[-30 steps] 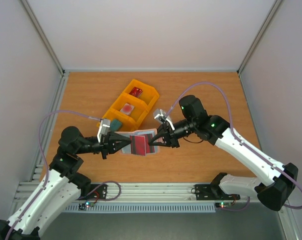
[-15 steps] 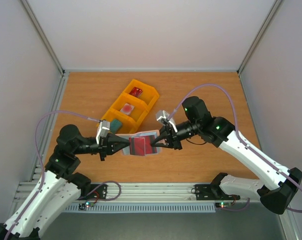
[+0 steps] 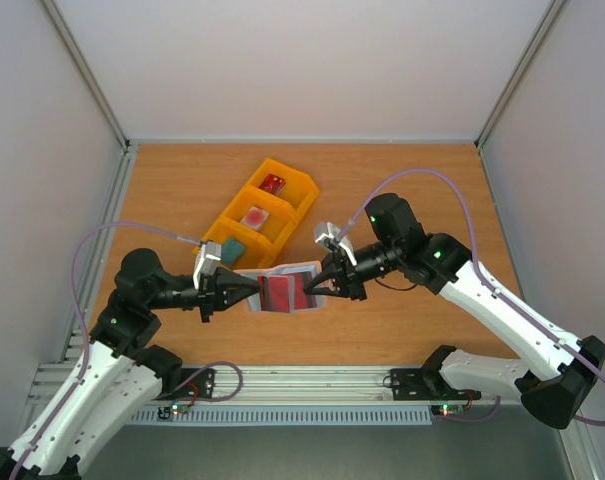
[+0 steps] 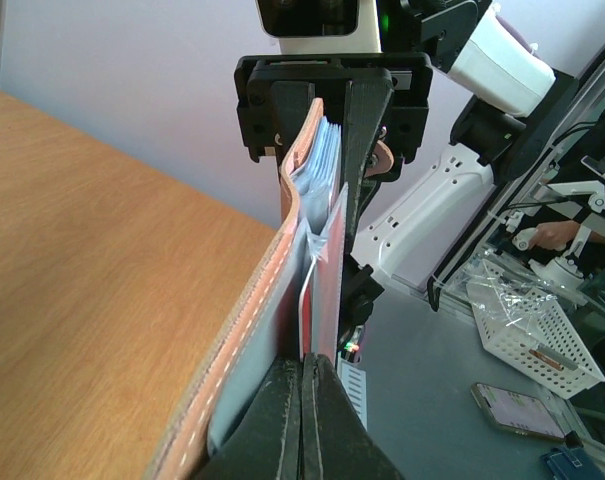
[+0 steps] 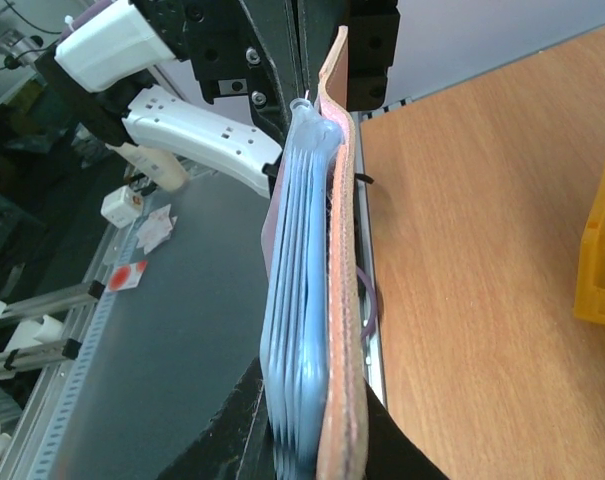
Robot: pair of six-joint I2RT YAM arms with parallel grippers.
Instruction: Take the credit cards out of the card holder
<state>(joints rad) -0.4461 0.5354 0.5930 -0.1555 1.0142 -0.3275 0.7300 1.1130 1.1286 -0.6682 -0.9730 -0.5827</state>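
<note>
In the middle of the frame, we see the holder (image 3: 294, 268) held up above the table (image 3: 182, 180). The left tool (image 3: 250, 291) is clenched on the red card (image 3: 280, 292). The right tool (image 3: 311, 287) is clenched on the holder's edge.

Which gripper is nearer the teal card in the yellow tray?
Left. The left gripper is just near-side of the teal card; the right gripper is farther right, across the card holder.

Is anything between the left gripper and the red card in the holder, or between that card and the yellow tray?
Nothing visible. The left gripper pinches the red card, the right gripper clamps the card holder, and the yellow tray lies just behind.
</note>
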